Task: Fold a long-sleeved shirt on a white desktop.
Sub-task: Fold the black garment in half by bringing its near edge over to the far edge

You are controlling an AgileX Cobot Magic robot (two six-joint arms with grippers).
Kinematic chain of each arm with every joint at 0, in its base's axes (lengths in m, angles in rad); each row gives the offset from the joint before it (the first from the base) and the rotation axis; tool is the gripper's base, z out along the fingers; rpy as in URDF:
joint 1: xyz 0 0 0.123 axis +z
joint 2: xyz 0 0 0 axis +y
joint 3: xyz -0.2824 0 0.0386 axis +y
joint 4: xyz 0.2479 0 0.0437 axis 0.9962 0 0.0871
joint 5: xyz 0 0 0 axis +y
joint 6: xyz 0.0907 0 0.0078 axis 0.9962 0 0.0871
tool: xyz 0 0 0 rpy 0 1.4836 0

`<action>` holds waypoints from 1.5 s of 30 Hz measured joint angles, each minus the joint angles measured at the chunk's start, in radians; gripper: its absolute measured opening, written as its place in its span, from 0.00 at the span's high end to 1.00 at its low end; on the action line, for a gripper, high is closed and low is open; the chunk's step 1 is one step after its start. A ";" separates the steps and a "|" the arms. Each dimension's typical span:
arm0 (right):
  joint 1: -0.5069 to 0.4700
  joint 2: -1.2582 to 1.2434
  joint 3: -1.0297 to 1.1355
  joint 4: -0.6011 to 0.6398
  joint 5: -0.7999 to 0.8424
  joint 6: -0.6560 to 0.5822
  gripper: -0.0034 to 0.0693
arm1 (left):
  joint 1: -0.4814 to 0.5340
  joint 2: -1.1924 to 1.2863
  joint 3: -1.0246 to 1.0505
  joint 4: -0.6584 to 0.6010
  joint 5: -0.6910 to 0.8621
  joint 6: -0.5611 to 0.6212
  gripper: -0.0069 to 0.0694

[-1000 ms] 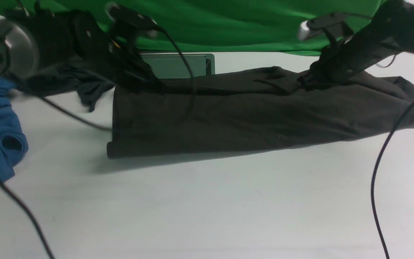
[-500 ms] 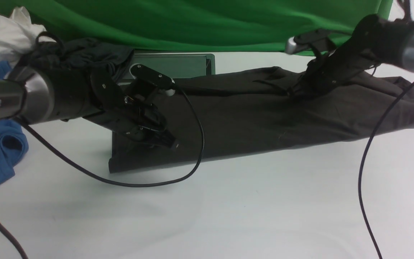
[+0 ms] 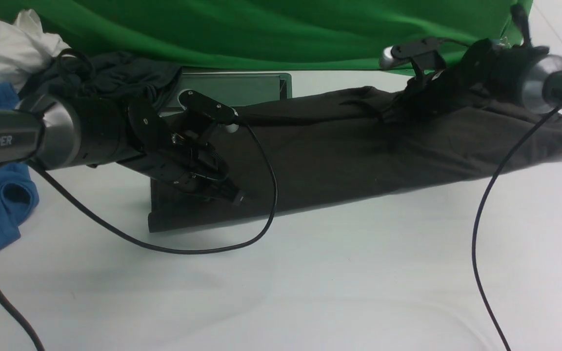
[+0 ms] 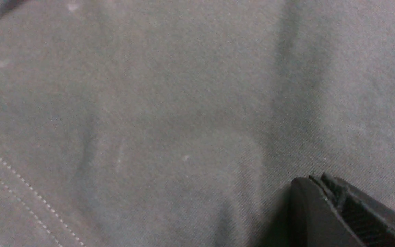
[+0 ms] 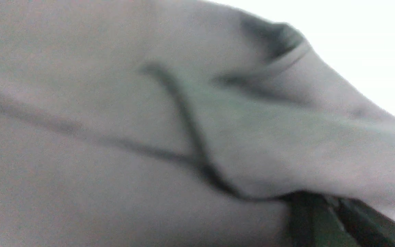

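Two pincers, both closed, are on the long-sleeved shirt point(image 3: 339, 156). It lies as one long dark band across the white worktop point(image 3: 310, 282), its long axis running from left of centre out to the right edge and slanting slightly away.

The left pincer point(image 3: 234, 196) rests tip-down on the band's left end, near its front edge. Its wrist view shows the shut fingers point(image 4: 321, 212) lying on flat cloth with nothing between them.

The right pincer point(image 3: 398, 111) sits at the band's far edge, just right of the band's middle. Its wrist view is blurred, but a ridge of cloth rises into the tips, so it seems to hold a pinch of fabric.

Folding the band across its length means bringing its ends together. The left end lies under the left pincer and the right end lies beyond the right one, so each arm is nearer its own end.
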 joint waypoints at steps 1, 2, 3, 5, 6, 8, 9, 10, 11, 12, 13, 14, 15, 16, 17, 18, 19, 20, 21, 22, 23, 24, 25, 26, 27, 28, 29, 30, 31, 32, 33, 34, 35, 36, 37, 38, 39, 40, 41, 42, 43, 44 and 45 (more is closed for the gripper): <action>0.001 0.015 -0.003 0.009 -0.060 0.000 0.92 | 0.000 0.000 0.000 0.000 0.002 0.000 0.89; 0.001 0.026 -0.004 0.020 -0.121 0.000 0.92 | 0.000 0.000 0.000 0.001 0.004 0.000 0.89; 0.001 0.031 -0.004 0.024 -0.152 0.000 0.92 | 0.000 0.000 -0.001 0.003 0.006 0.000 0.89; 0.000 0.057 -0.004 0.033 -0.353 0.011 0.91 | 0.000 0.000 -0.002 0.020 0.012 0.000 0.89; 0.000 0.064 -0.011 0.038 -0.446 0.032 0.91 | 0.000 0.000 -0.002 0.033 0.018 0.000 0.89; -0.005 0.066 -0.040 0.042 -0.535 0.055 0.90 | 0.000 0.000 -0.004 0.056 0.026 0.000 0.89; -0.009 0.065 -0.060 0.044 -0.543 0.060 0.89 | 0.000 0.000 -0.005 0.069 0.030 0.000 0.89; -0.017 0.057 -0.096 0.045 -0.515 0.057 0.89 | 0.000 0.000 -0.005 0.079 0.031 0.000 0.89; -0.026 0.046 -0.128 0.048 -0.436 0.046 0.88 | 0.000 -0.001 -0.006 0.087 0.034 -0.001 0.89; -0.035 0.037 -0.155 0.049 -0.384 0.034 0.88 | 0.000 -0.001 -0.007 0.092 0.037 -0.001 0.89; -0.037 0.035 -0.162 0.049 -0.345 0.031 0.88 | 0.000 -0.001 -0.007 0.093 0.036 -0.001 0.89; -0.057 0.017 -0.219 0.046 -0.185 0.017 0.87 | 0.000 -0.002 -0.008 0.097 0.038 -0.001 0.89; -0.082 -0.005 -0.266 0.033 -0.010 0.020 0.86 | 0.000 -0.004 -0.008 0.099 0.038 -0.001 0.89; -0.093 -0.013 -0.285 0.023 0.065 0.032 0.86 | 0.000 -0.005 -0.008 0.101 0.038 -0.001 0.89; -0.107 -0.023 -0.308 0.014 0.158 0.046 0.85 | 0.000 -0.008 -0.008 0.103 0.038 -0.001 0.89; -0.132 -0.038 -0.342 0.006 0.306 0.093 0.85 | 0.000 -0.015 -0.009 0.105 0.041 -0.001 0.89; -0.141 -0.044 -0.354 0.003 0.364 0.103 0.84 | 0.000 -0.020 -0.011 0.108 0.044 -0.001 0.89; -0.149 -0.048 -0.364 0.001 0.419 0.114 0.84 | 0.000 -0.022 -0.011 0.109 0.047 -0.001 0.89; -0.159 -0.053 -0.374 -0.010 0.486 0.128 0.84 | 0.000 -0.028 -0.012 0.111 0.053 -0.001 0.89; -0.168 -0.057 -0.382 -0.050 0.604 0.145 0.83 | 0.000 -0.044 -0.020 0.116 0.069 -0.001 0.89; -0.168 -0.057 -0.382 -0.057 0.604 0.149 0.83 | 0.000 -0.044 -0.020 0.116 0.069 -0.001 0.89; -0.168 -0.055 -0.379 -0.132 0.682 0.185 0.83 | 0.000 -0.061 -0.023 0.119 0.092 -0.001 0.89; -0.168 -0.054 -0.376 -0.167 0.706 0.211 0.82 | 0.000 -0.069 -0.023 0.120 0.099 -0.001 0.89; -0.167 -0.054 -0.373 -0.201 0.737 0.232 0.82 | 0.000 -0.075 -0.023 0.120 0.109 -0.001 0.89; -0.167 -0.054 -0.369 -0.244 0.766 0.263 0.82 | 0.000 -0.082 -0.023 0.121 0.121 -0.001 0.89; -0.168 -0.054 -0.367 -0.264 0.789 0.276 0.82 | 0.000 -0.084 -0.023 0.124 0.127 -0.003 0.89; -0.168 -0.054 -0.362 -0.277 0.800 0.289 0.82 | 0.001 -0.085 -0.023 0.127 0.134 -0.009 0.89; -0.168 -0.054 -0.355 -0.290 0.820 0.299 0.82 | 0.001 -0.084 -0.023 0.128 0.145 -0.023 0.89; -0.168 -0.054 -0.353 -0.292 0.820 0.300 0.82 | 0.001 -0.084 -0.023 0.128 0.147 -0.025 0.89; -0.168 -0.054 -0.336 -0.300 0.832 0.314 0.82 | 0.001 -0.082 -0.023 0.133 0.164 -0.040 0.89; -0.168 -0.054 -0.321 -0.300 0.837 0.321 0.81 | 0.001 -0.081 -0.019 0.141 0.166 -0.060 0.89; -0.168 -0.054 -0.297 -0.300 0.836 0.329 0.81 | 0.001 -0.080 -0.010 0.151 0.163 -0.086 0.89; -0.166 -0.054 -0.274 -0.300 0.834 0.336 0.81 | 0.001 -0.079 -0.001 0.162 0.162 -0.103 0.89; -0.167 -0.054 -0.248 -0.299 0.829 0.341 0.81 | 0.001 -0.077 0.007 0.173 0.158 -0.117 0.89; -0.166 -0.054 -0.225 -0.299 0.815 0.342 0.81 | 0.001 -0.071 0.016 0.181 0.152 -0.137 0.89; -0.166 -0.054 -0.196 -0.300 0.800 0.343 0.81 | 0.001 -0.069 0.025 0.186 0.146 -0.152 0.89; -0.166 -0.054 -0.185 -0.300 0.797 0.343 0.81 | 0.001 -0.069 0.027 0.185 0.144 -0.155 0.89; -0.166 -0.053 -0.148 -0.300 0.781 0.343 0.81 | 0.001 -0.069 0.036 0.196 0.134 -0.173 0.89; -0.166 -0.053 -0.129 -0.300 0.777 0.343 0.81 | 0.001 -0.070 0.042 0.206 0.128 -0.185 0.89; -0.166 -0.056 -0.106 -0.300 0.767 0.343 0.81 | 0.000 -0.072 0.046 0.220 0.123 -0.209 0.89; -0.166 -0.063 -0.084 -0.299 0.754 0.343 0.81 | 0.000 -0.073 0.052 0.253 0.120 -0.248 0.89; -0.166 -0.068 -0.069 -0.298 0.748 0.343 0.81 | 0.002 -0.073 0.053 0.261 0.120 -0.266 0.89; -0.166 -0.069 -0.066 -0.297 0.745 0.343 0.81 | 0.003 -0.073 0.053 0.268 0.120 -0.272 0.89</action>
